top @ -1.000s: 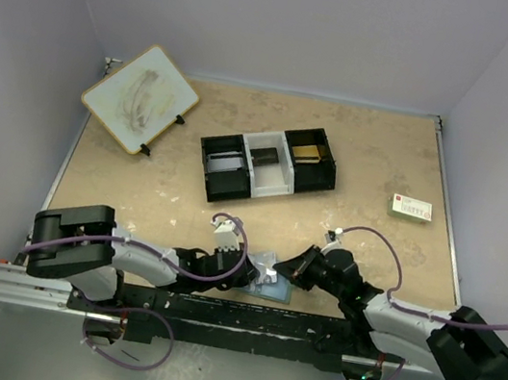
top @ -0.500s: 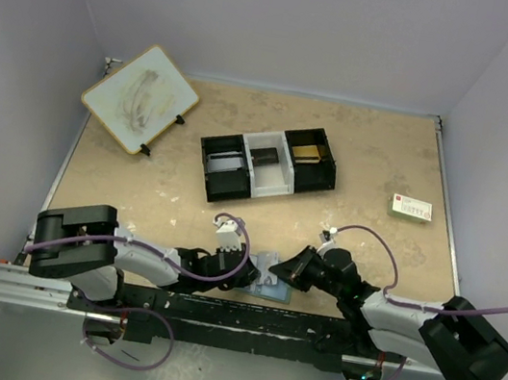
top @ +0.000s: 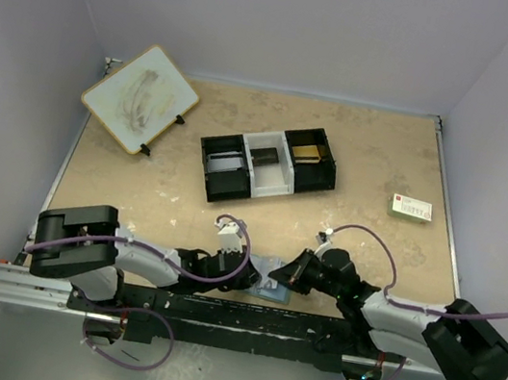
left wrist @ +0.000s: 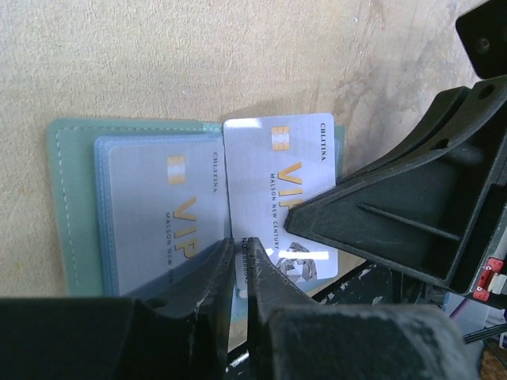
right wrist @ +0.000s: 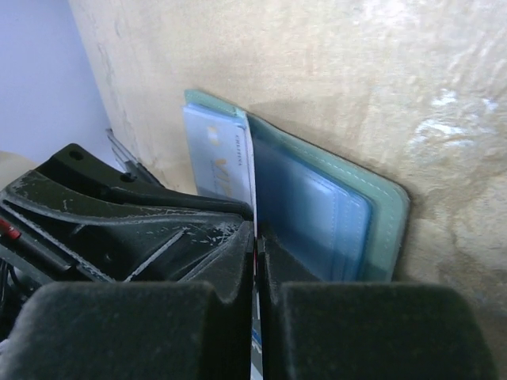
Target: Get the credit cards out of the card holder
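The right gripper (right wrist: 255, 237) pinches a grey card (left wrist: 273, 190) edge-on; left gripper (left wrist: 239, 265) narrow, its hold hidden.

Lab rig: white-walled robot table (top: 376, 162)

White links (top: 153, 259), black joints (top: 72, 236), looping purple cables (top: 393, 259), black right end effector (top: 280, 274).

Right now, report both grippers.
Left gripper: nearly shut over the card holder; hold cannot be told.
Right gripper: shut on a pale VIP credit card.
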Robot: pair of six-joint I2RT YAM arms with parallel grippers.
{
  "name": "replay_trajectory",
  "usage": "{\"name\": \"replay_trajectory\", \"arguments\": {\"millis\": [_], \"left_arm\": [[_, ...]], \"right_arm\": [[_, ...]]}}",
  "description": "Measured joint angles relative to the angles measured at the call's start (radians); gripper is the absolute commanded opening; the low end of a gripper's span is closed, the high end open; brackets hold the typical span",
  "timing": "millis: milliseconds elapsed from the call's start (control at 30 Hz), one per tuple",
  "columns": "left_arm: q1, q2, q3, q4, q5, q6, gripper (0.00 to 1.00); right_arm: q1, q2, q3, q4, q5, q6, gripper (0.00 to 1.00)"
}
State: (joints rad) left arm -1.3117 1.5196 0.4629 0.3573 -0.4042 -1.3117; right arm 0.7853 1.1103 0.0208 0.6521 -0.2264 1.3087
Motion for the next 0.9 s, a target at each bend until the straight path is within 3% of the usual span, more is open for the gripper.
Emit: {"name": "replay_trajectory", "arguments": {"millis": [100, 200, 467, 633, 767, 900], "left_arm": [[-0.001, -0.023, -0.005, -0.014, 0.0, 0.011, 0.18], [-0.001, -0.077, -0.009, -0.061, -0.011, 0.032, 0.32], [0.066, -0.306, 0.045, -0.299, -0.066, 0.18, 0.58], [0.222, -0.457, 0.12, -0.533, -0.092, 0.288, 0.7], [0.42, -0.556, 0.226, -0.727, -0.104, 0.397, 0.71], [0.604, -0.559, 0.337, -0.865, -0.106, 0.507, 0.71]], "right_arm": [[0.0, -0.058, 0.022, -0.079, 0.008, -0.025, 0.0], [0.0, -0.136, 0.05, -0.158, 0.035, -0.058, 0.0], [0.0, -0.335, 0.117, -0.304, 0.134, -0.222, 0.0], [0.0, -0.349, 0.207, -0.331, 0.183, -0.439, 0.0], [0.006, -0.305, 0.309, -0.324, 0.192, -0.625, 0.0], [0.012, -0.241, 0.386, -0.307, 0.195, -0.801, 0.0]]}}
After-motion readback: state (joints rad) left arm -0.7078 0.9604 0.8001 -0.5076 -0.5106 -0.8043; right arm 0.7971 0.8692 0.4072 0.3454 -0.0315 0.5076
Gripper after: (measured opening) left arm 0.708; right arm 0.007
